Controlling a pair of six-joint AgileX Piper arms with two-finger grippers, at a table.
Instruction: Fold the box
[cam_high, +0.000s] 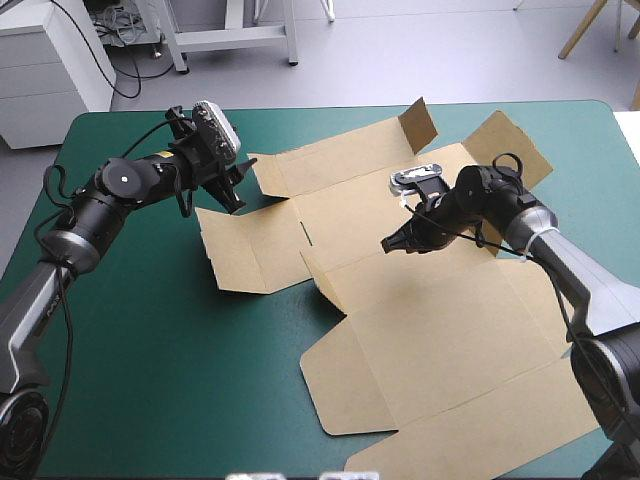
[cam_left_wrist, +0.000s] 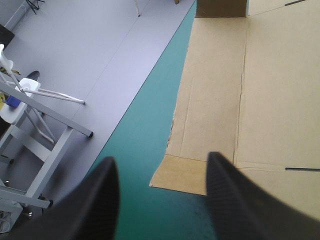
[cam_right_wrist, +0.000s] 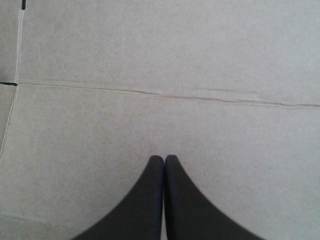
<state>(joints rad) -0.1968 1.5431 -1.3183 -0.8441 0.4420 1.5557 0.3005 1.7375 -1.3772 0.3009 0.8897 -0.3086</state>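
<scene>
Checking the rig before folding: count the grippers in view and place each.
2. The left gripper, open, hangs at the box's far left corner, partly over the teal-green cover. The right gripper, shut, is over the box's middle. None seems hidden.

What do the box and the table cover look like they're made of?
The box: matte brown cardboard, going by its pressed creases, cut slots and stiff raised flaps. The teal-green cover: likely a smooth mat or coated fabric, flat and wrinkle-free; exact material unclear.
</scene>
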